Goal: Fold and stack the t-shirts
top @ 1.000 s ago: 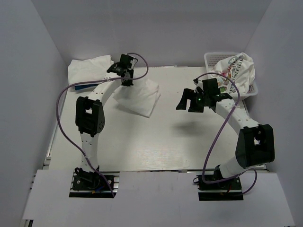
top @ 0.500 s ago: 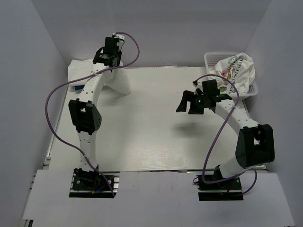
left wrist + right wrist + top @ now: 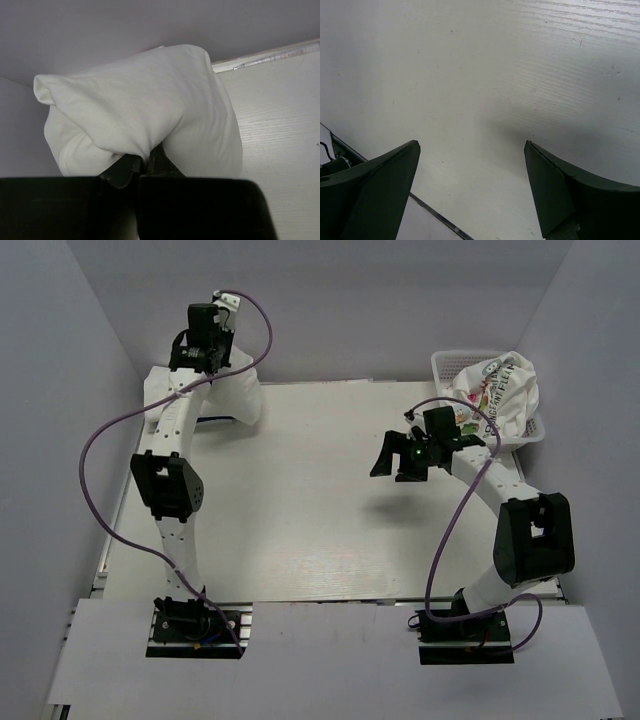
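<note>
The left jaws are pressed together on a plain white soft cloth t-shirt (image 3: 145,100). It is folded into a thick bundle that drapes over them on both sides. It hangs above the far left corner of the white table (image 3: 320,520), by a pile of white cloth (image 3: 160,385). The shirt looks light and limp, so it would likely sag open if let go in the air; better to lower it flat first. The right jaws are spread wide and hold nothing, hovering over the table right of centre. A white t-shirt with colourful cartoon print (image 3: 500,390) lies crumpled in the white plastic lattice basket (image 3: 445,360) at far right. It is probably best pinched at a shoulder seam.
</note>
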Controlling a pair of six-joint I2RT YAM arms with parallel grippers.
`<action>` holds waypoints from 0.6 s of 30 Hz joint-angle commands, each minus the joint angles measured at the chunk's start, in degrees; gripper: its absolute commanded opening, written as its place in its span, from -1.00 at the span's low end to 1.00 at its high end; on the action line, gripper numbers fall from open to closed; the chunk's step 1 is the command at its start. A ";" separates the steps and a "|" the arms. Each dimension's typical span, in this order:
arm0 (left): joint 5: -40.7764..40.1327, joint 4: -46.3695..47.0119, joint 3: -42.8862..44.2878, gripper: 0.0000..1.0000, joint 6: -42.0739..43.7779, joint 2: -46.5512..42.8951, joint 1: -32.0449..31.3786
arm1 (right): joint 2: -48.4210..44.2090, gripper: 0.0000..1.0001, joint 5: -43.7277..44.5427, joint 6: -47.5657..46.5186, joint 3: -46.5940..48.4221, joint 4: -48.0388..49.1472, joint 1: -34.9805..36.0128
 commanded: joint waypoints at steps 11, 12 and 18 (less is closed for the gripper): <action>12.40 9.28 4.63 -1.00 -2.23 -0.46 10.55 | 5.01 0.81 -1.61 1.99 7.35 -1.33 0.35; 13.37 10.16 4.63 -1.00 -2.24 0.07 11.34 | 5.53 0.81 -1.78 2.26 7.44 -1.33 0.35; 18.47 13.68 1.20 -1.00 -1.62 4.02 16.18 | 7.82 0.81 -0.74 2.08 10.60 -3.52 0.44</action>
